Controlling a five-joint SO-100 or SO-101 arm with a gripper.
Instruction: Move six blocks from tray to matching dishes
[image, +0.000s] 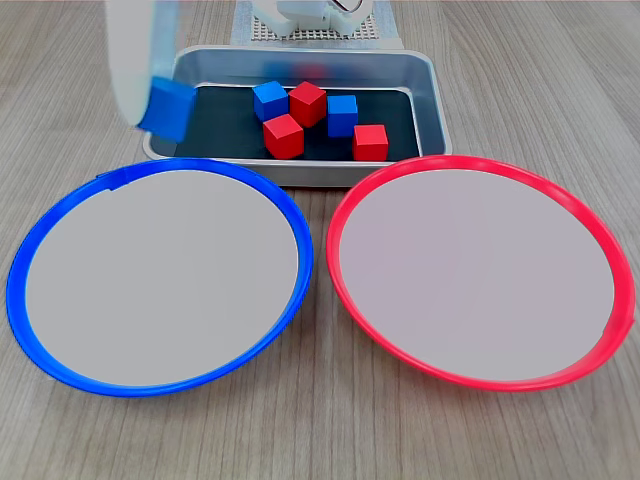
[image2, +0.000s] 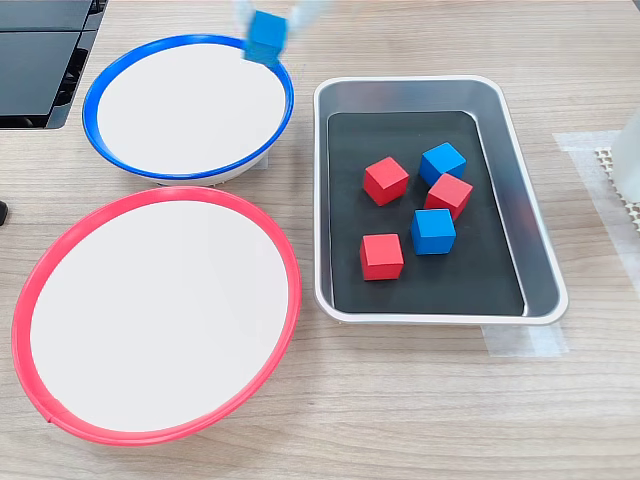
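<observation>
1. While both dishes lie bare, the gripper (image2: 268, 20) is clenched on one blue block (image2: 266, 38), held above the blue-rimmed dish's (image2: 120, 70) far edge.
2. Five blocks remain in the tray (image2: 520, 200): three red, two blue.
3. Only the second exterior view shows the block over the dish rim; the first exterior view sets it against the tray's corner.

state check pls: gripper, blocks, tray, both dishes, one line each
gripper: shut on a blue block, raised near the blue-rimmed dish's edge
held blue block: in the air, off the tray
tray: holds five blocks
red blocks: three, in the tray
blue blocks in tray: two
blue-rimmed dish: empty
red-rimmed dish: empty
</observation>
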